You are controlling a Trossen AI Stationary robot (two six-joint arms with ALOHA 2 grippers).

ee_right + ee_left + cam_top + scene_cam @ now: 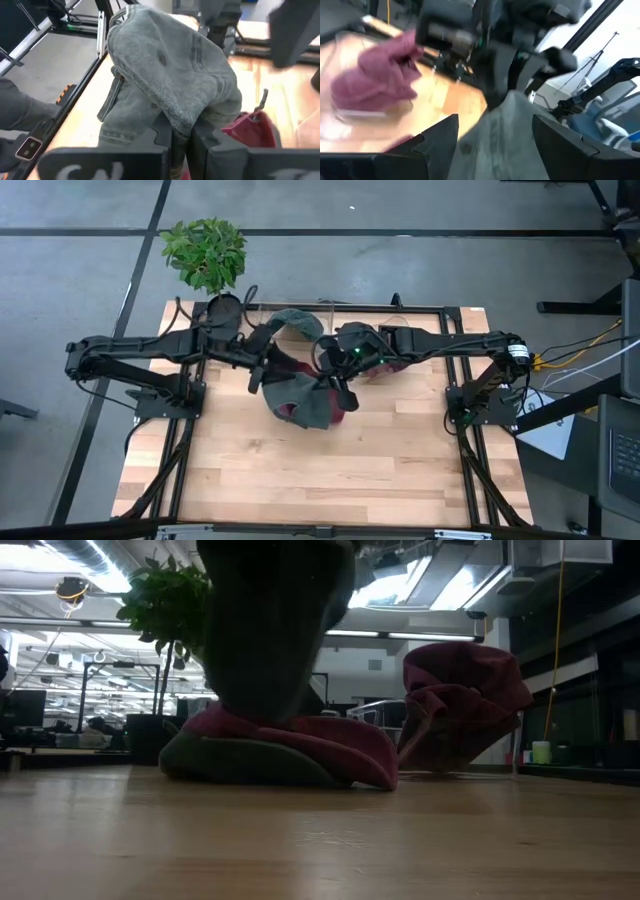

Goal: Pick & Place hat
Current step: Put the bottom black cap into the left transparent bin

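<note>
Grey hat — pinched in right jaws, between spread left jaws.

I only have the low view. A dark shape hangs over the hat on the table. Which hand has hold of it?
Observer: The right hand does. It is shut on a fold of the grey hat.
Operator: And the left hand?
Observer: The left hand is open, with its fingers on either side of the grey fabric and not pinching it.
Operator: Where does the maroon hat sit, seen from above?
Observer: The maroon hat lies under the right arm, a little right of the table's middle.
</note>
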